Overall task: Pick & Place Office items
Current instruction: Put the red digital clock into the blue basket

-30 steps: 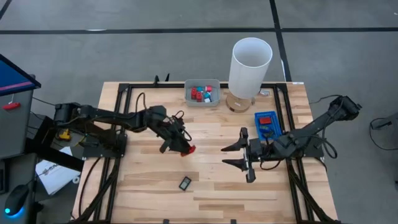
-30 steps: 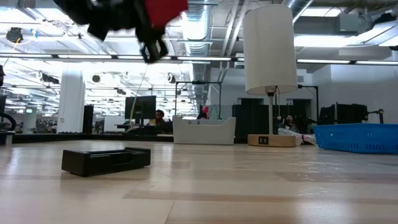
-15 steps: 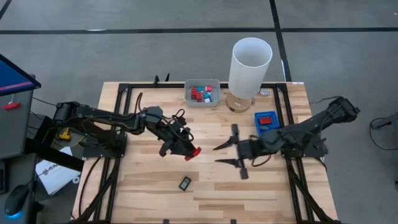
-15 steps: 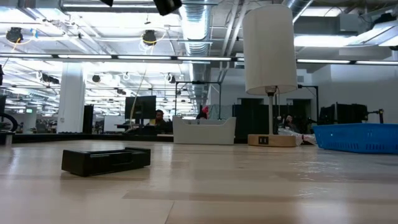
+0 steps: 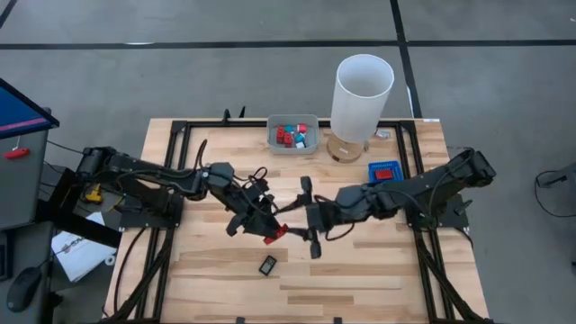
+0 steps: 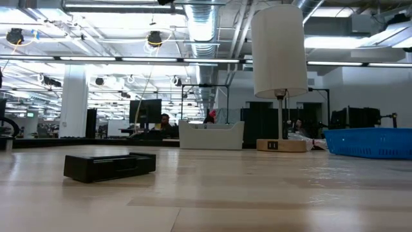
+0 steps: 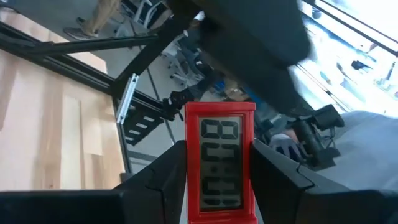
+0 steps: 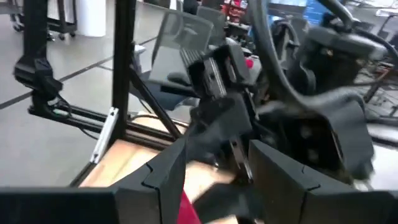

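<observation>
Red framed clock sits clamped between the left gripper fingers above the table middle. Right gripper, fingers apart and holding nothing, is just beside it.

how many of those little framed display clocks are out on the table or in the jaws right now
3: a red clock held in the left gripper mid-table, a black clock lying near the front edge, another red clock in the blue tray. Others may be hidden.

Bin at tabletop rear, lamp right of it; flat tray farther right (framed clock near front).
</observation>
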Tool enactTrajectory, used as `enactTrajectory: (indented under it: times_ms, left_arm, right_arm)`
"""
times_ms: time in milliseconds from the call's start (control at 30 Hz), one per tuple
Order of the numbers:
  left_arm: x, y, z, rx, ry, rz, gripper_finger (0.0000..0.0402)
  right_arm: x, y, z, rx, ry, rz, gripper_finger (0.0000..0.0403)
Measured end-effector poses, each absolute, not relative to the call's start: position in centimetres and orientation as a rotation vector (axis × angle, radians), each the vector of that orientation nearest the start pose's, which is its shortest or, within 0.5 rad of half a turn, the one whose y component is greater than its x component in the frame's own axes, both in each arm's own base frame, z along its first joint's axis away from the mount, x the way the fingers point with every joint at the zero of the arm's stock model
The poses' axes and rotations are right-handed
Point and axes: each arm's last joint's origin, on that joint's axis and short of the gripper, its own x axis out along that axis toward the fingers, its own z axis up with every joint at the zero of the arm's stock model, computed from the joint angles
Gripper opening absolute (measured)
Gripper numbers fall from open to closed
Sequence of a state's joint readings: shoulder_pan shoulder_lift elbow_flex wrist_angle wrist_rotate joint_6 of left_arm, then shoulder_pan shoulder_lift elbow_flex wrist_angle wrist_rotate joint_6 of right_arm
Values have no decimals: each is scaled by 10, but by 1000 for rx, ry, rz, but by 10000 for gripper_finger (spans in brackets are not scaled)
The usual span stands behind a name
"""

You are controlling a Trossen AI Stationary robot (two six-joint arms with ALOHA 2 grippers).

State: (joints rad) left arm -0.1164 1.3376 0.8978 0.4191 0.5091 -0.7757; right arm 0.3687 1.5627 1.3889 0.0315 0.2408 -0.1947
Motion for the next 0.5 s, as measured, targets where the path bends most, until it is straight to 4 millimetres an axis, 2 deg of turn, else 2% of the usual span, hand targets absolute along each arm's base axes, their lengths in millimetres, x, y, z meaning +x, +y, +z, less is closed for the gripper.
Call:
enactTrajectory:
  times_ms: [233, 500]
  left_arm:
    - [294, -57, 307, -754, 278, -598, 147]
    - [294, -57, 307, -749, 277, -597, 147]
  right_arm:
    - [340, 133, 372, -249, 203, 203, 168]
    - [332, 147, 374, -254, 197, 244, 168]
